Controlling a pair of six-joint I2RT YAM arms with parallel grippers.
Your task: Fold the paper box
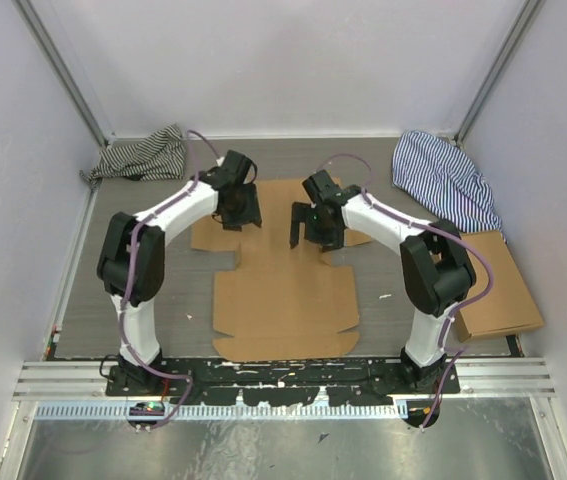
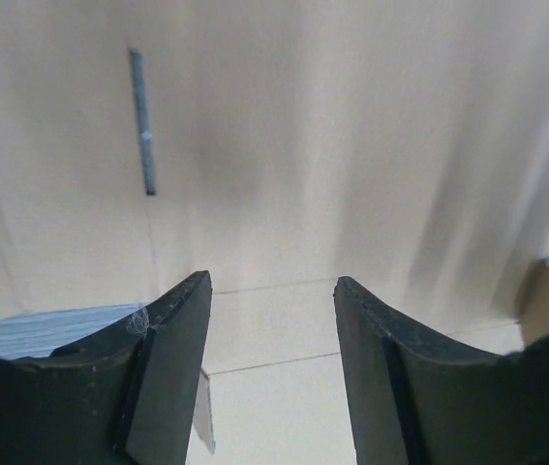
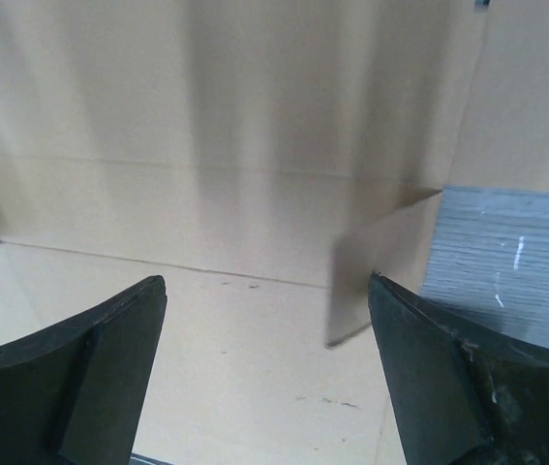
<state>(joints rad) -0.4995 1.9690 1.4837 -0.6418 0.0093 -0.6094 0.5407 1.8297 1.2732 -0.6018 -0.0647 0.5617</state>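
Near edge of the table [image 1: 163, 320] first: the box [image 1: 283, 290] lies flat and unfolded mid-table. Its near panel sits just short of the arm bases and its far flaps spread L and R. No wall is up, so the fold looks barely begun.

The risk starts here. The sheet is loose and light, w/ nothing pinning that near panel. A push from one arm alone could slide or spin it instead of bending a crease. A pinch taken off the score line could kink a panel in the wrong place.

Further out, both arms hang low over the sheet's far half. The L gripper [image 1: 238, 212] has its fingers [image 2: 172, 349] apart w/ nothing between them. There's cardboard close beneath and a slit [image 2: 141, 121] ahead, and a fingertip could snag and tear it. The R gripper [image 1: 313, 232] is spread wide and also empty, above a crease. A small flap [image 3: 381, 257] beyond its R finger looks tilted up.

Far side: striped cloths [image 1: 143, 155] at both far corners and a spare box [image 1: 498, 285] by the R edge. A skidding sheet could ride onto them.
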